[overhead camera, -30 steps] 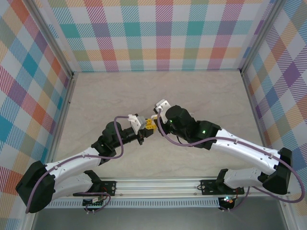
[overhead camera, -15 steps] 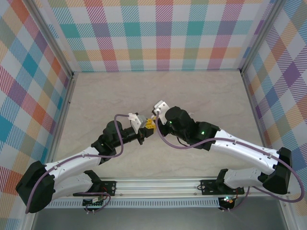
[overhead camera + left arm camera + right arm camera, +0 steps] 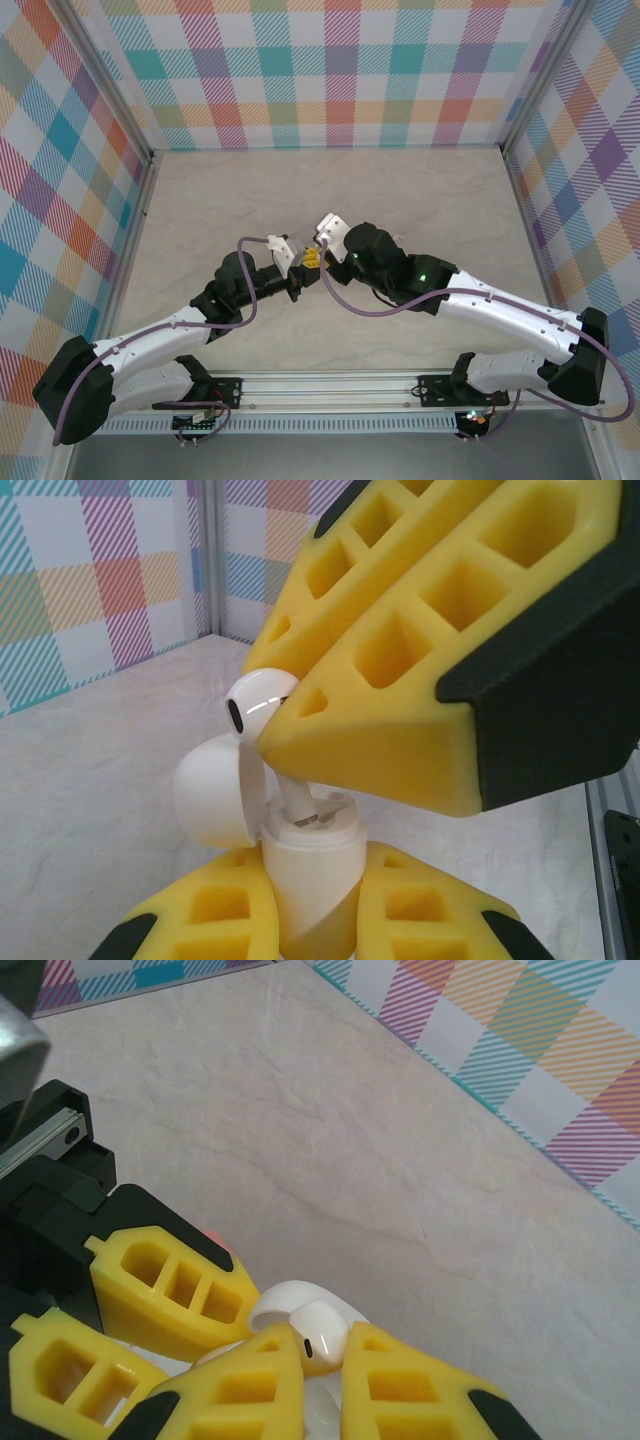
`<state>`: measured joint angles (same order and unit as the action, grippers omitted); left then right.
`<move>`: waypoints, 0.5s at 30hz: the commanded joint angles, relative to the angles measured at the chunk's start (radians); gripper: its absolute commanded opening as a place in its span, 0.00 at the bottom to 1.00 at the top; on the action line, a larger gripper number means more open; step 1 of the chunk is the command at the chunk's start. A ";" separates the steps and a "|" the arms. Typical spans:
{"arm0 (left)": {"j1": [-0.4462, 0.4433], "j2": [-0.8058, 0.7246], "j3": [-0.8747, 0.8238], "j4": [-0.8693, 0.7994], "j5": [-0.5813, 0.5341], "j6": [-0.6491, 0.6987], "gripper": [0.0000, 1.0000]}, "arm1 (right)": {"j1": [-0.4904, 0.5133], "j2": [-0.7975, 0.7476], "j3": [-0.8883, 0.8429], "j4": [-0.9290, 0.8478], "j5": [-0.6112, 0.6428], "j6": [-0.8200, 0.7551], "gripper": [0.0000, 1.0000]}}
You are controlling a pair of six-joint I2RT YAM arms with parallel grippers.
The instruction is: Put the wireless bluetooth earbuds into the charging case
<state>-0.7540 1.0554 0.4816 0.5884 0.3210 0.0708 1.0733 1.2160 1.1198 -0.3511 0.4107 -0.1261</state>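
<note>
Within left gripper's (image 3: 305,920) clamp, open case (image 3: 312,865); right gripper's (image 3: 322,1372) pinched white earbud (image 3: 256,696) stem-first inside.

No text, label, brand, number or sign can be read in any of the views. The white charging case (image 3: 308,885) and the white earbud (image 3: 255,702) are seen as plain, unmarked surfaces. The checked walls (image 3: 340,70) are patterned with coloured squares and stripes alone.
</note>
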 commanded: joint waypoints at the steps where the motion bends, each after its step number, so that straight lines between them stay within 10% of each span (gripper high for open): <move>1: 0.005 -0.028 0.052 0.063 -0.010 -0.012 0.00 | 0.009 -0.010 -0.027 -0.033 -0.052 -0.020 0.12; 15: 0.006 -0.047 0.055 0.065 -0.010 -0.027 0.00 | 0.010 -0.020 -0.072 0.008 -0.133 0.060 0.13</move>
<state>-0.7540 1.0481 0.4854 0.5613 0.3241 0.0635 1.0718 1.1999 1.0870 -0.3130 0.3584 -0.0959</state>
